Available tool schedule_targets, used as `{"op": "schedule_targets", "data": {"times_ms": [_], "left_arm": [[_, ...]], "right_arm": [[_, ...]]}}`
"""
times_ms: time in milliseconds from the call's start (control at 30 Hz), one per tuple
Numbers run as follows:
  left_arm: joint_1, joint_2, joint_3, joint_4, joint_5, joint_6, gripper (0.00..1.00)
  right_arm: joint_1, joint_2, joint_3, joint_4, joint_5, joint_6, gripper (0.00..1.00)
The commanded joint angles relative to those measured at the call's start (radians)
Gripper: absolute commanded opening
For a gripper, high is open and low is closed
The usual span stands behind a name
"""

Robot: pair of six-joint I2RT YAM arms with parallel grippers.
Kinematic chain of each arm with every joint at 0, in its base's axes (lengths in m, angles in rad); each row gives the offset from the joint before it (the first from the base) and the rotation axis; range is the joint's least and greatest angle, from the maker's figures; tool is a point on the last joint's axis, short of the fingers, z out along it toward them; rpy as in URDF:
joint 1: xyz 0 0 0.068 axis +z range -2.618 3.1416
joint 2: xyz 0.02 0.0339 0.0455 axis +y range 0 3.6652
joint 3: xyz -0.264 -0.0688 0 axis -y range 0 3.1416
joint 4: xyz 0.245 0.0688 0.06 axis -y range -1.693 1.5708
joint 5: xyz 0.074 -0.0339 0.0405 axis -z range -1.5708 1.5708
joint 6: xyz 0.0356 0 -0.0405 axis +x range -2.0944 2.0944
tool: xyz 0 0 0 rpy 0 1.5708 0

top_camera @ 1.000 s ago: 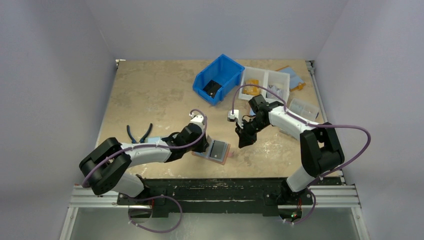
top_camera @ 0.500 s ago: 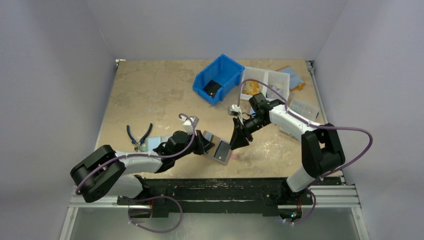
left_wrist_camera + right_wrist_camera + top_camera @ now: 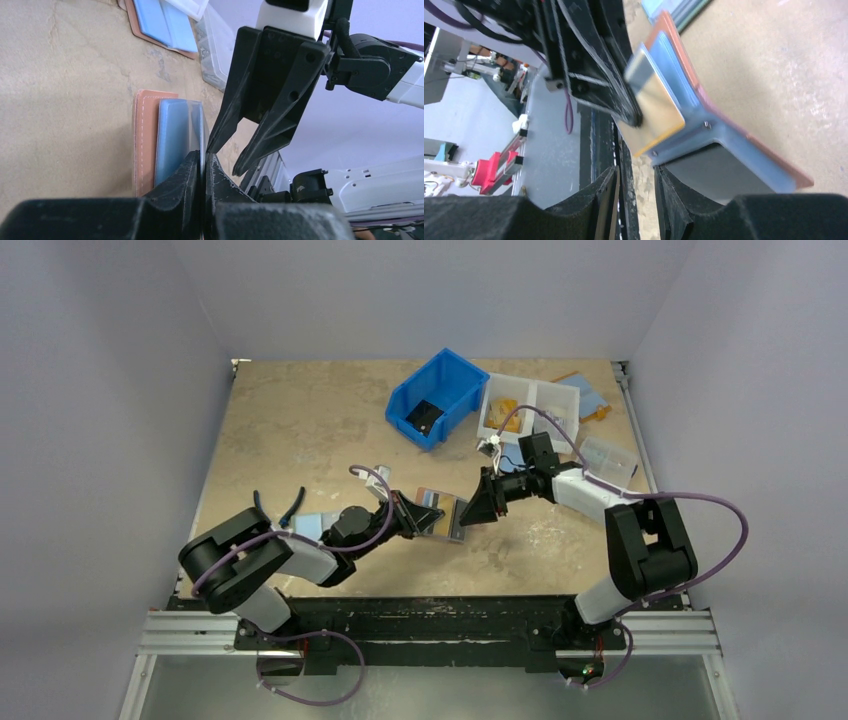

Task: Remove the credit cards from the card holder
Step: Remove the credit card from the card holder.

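Left gripper (image 3: 203, 165) clamping card holder (image 3: 147, 130), right gripper (image 3: 223, 160) parted

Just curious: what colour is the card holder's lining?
Card holder lining: light blue; clearest in left wrist view.

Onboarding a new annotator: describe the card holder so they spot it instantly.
From the blue bin at the far edge of the table, come toward the near edge, about halfway. The card holder is there, open, pinched by the left end effector. It is small and salmon-brown with light-blue lining, unlike the larger flat blue-lined folder in the far right corner.
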Motion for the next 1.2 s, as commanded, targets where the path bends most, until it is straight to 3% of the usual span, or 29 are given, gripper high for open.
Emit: {"op": "schedule_targets", "data": {"times_ms": [0,167,1167], "left_arm": [[-0.017,0.096,-0.007,0.333,0.022,-0.093,0.00],[-0.022,0.185,-0.010,0.456,0.026,-0.129,0.00],[-0.050,0.150,-0.002,0.407,-0.049,-0.111,0.00]], "right_arm": [[0.001,0.003,-0.001,0.148,-0.126,0.130,0.40],[-0.001,0.045,-0.006,0.169,-0.113,0.172,0.39],[-0.010,0.068,-0.013,0.167,-0.051,0.194,0.50]]}}
